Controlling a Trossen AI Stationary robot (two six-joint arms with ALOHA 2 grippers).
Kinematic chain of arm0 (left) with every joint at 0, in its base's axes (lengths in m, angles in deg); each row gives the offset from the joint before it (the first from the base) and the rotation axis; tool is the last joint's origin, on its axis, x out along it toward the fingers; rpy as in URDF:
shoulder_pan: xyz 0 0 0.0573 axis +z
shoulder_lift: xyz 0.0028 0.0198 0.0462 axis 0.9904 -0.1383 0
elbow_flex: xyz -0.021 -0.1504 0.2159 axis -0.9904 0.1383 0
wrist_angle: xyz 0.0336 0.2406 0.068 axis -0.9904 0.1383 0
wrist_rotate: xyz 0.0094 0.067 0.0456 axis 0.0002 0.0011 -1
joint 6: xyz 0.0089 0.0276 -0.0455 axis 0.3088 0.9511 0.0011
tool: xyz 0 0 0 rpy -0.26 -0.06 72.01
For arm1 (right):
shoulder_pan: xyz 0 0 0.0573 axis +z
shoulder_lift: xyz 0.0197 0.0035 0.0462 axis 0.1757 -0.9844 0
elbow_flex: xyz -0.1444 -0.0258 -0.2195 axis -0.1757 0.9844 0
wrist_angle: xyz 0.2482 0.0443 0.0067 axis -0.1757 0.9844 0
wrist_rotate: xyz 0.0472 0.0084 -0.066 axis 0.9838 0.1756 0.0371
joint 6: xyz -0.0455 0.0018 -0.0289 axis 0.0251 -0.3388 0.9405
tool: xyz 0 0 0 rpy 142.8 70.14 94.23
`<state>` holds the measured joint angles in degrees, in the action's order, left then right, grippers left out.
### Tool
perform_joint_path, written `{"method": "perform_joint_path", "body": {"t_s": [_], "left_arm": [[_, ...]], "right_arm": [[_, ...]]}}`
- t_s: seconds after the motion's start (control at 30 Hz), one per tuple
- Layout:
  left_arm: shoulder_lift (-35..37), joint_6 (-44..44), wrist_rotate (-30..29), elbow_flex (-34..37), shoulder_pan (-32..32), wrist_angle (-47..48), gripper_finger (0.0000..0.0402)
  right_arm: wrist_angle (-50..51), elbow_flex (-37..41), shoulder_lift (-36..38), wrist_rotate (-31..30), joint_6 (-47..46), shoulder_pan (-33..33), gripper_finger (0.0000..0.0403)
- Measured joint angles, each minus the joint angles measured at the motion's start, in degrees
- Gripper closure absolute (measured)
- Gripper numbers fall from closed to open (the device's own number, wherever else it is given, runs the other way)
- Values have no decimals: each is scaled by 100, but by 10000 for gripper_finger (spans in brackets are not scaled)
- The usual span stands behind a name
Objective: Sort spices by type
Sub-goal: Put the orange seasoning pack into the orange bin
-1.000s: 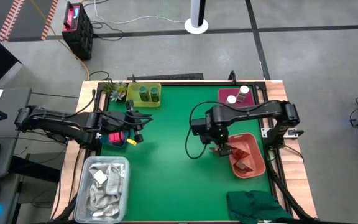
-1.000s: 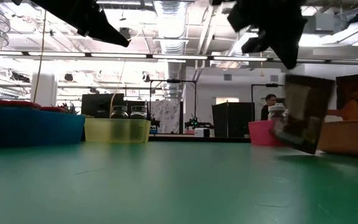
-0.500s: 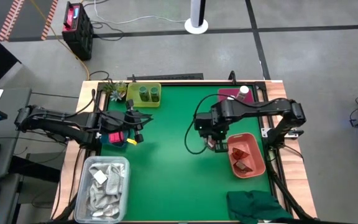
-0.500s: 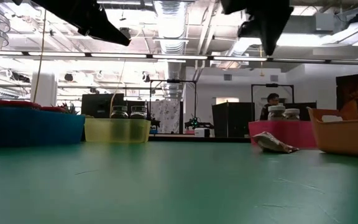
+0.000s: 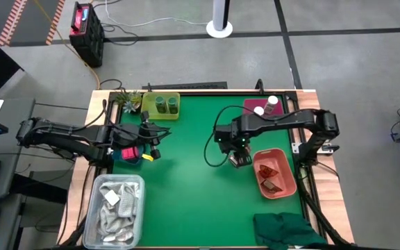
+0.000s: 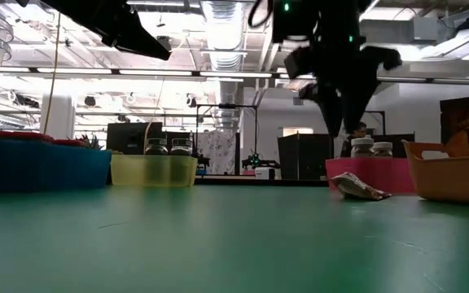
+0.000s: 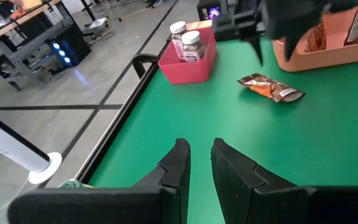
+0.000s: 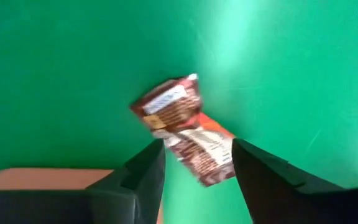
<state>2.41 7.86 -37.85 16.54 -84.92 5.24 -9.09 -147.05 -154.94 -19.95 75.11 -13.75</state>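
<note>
Green bench matting is carrying a brown sachet (image 5: 240, 160) lying flat just beside the orange tray (image 5: 287, 186), its long axis crossing the gap directly beneath the right claw (image 5: 236, 154), which is hovering open and empty.

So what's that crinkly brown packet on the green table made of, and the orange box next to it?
The brown sachet looks like thin printed foil or plastic film: it is shiny and creased, lying flat on the mat. The orange bin looks like smooth moulded plastic with thick, rounded walls. Neither can be told for sure by looks alone.
</note>
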Motion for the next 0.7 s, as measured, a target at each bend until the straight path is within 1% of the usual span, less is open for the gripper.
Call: {"method": "perform_joint_path", "body": {"t_s": [0.13, 0.43, 0.57, 0.7], "left_arm": [[-2, 7, 0, 0, 2, -43, 346], [-2, 74, 0, 0, 1, -85, 346], [-2, 63, -2, 0, 2, -26, 346], [-2, 61, -2, 0, 0, -3, 346]], "right_arm": [[-410, 382, -1, -22, 465, -197, 193], [-1068, 998, 1, -46, 1238, -660, 241], [-1297, 1219, -1, -42, 1606, -672, 245], [-1269, 1240, -1, -42, 1637, -672, 237]]}}
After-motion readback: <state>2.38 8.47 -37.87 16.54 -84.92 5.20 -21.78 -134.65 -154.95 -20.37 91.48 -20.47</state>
